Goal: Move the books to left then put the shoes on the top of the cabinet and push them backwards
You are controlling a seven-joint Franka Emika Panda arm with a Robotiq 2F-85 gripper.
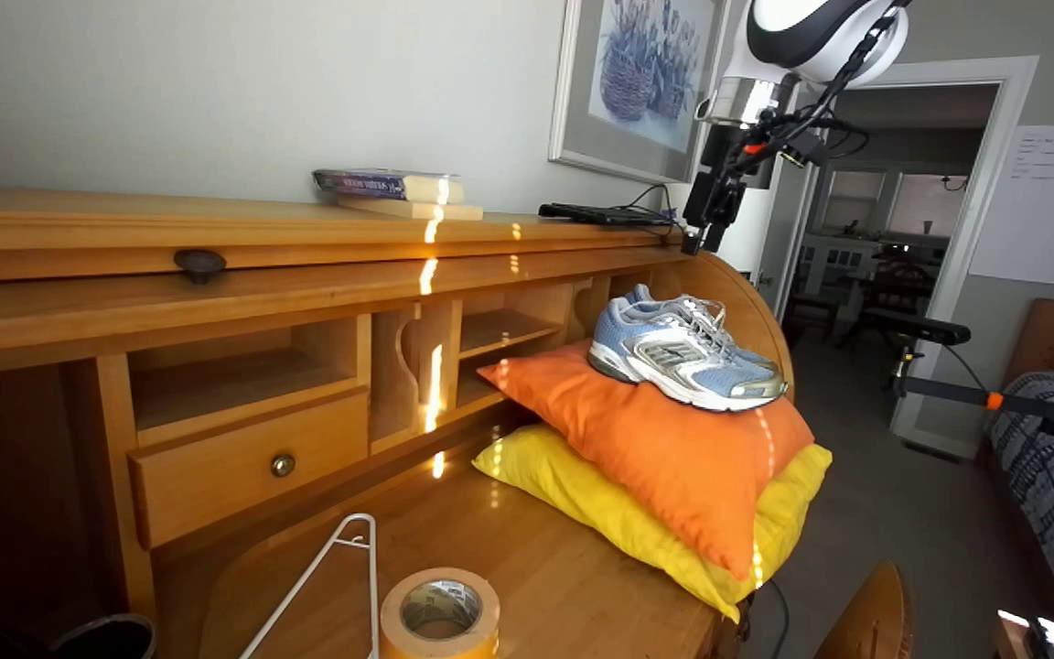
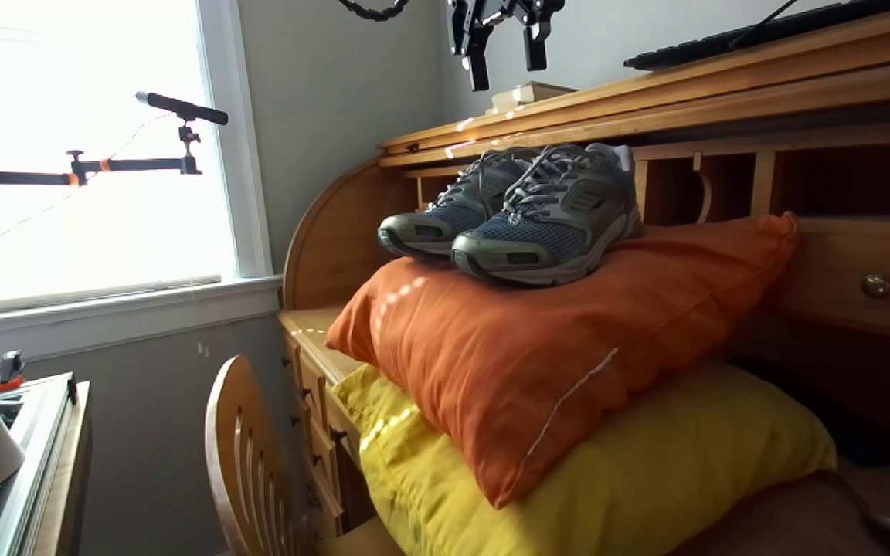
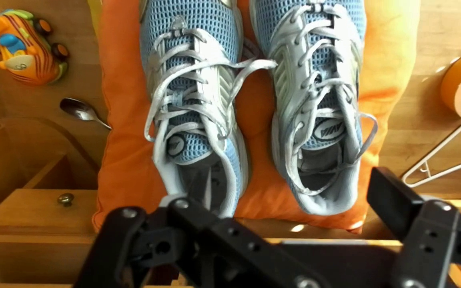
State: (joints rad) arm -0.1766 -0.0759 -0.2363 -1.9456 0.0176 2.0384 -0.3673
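My hand [image 2: 507, 73] hangs higher than the shoes [image 1: 687, 352], its fingers [image 2: 536, 50] spread apart. The pair sits side by side on the orange pillow [image 1: 664, 448], heels toward the cubbies [image 1: 248, 375], with the yellow pillow [image 1: 573, 485] beneath; the books [image 1: 390, 188] lie stacked on top of the desk [image 1: 124, 206].

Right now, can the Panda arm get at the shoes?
Probably yes: the open fingers hang higher than the shoes, whose tops are uncovered, with nothing visible between. The cabinet behind the shoes might crowd the grasp.
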